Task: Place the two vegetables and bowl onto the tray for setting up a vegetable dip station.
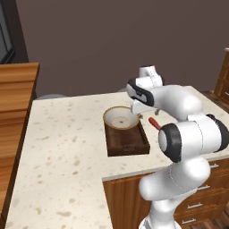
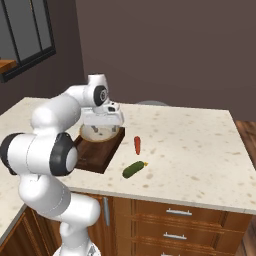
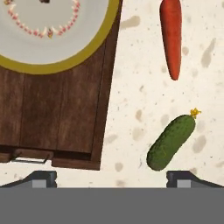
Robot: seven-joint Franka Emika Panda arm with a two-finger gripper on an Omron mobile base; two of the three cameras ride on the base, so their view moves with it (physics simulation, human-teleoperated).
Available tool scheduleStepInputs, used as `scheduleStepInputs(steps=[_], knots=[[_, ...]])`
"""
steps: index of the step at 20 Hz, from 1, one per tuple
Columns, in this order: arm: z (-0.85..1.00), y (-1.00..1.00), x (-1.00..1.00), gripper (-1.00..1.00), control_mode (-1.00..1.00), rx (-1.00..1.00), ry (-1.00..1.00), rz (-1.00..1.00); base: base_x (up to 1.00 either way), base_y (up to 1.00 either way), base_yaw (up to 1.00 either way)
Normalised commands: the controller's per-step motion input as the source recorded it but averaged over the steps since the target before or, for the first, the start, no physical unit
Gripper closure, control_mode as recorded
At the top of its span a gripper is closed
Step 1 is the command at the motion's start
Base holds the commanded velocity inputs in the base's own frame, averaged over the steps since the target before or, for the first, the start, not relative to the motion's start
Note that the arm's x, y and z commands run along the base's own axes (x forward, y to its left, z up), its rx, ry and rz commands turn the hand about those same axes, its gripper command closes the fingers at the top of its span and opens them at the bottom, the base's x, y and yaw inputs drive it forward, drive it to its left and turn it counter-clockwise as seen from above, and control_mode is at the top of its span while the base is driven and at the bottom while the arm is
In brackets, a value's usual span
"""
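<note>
The bowl [image 3: 48, 30] sits on the tray [image 3: 52, 127]; cucumber [image 3: 170, 142] and carrot [image 3: 171, 37] wait on the counter [image 3: 131, 122] at its 3 o'clock, jaws spread empty.

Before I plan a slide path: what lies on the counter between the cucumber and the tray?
Nothing: in the hand view the stretch between the cucumber and the tray is bare speckled counter; the right base view agrees.

Even, soft rendered light, faint shadows, sharp focus, no glare
</note>
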Motion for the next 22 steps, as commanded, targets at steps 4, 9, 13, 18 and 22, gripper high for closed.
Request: scheduleStepInputs(steps=[4,9,13,18,22], knots=[[0.01,-0.49,-0.06,-1.00,-1.00,0.00,0.13,-0.01,0.00,0.00,0.00],[0.00,-0.39,-0.15,-1.00,-1.00,0.03,0.15,-0.13,0.00,0.00,0.00],[-0.02,-0.40,-0.24,-1.00,-1.00,0.04,0.08,-0.14,0.00,0.00,0.00],[-0.12,-0.33,-0.26,-1.00,-1.00,0.05,0.00,-0.18,0.00,0.00,0.00],[-0.17,-0.19,-0.27,-1.00,-1.00,0.01,0.00,-0.28,0.00,0.00,0.00]])
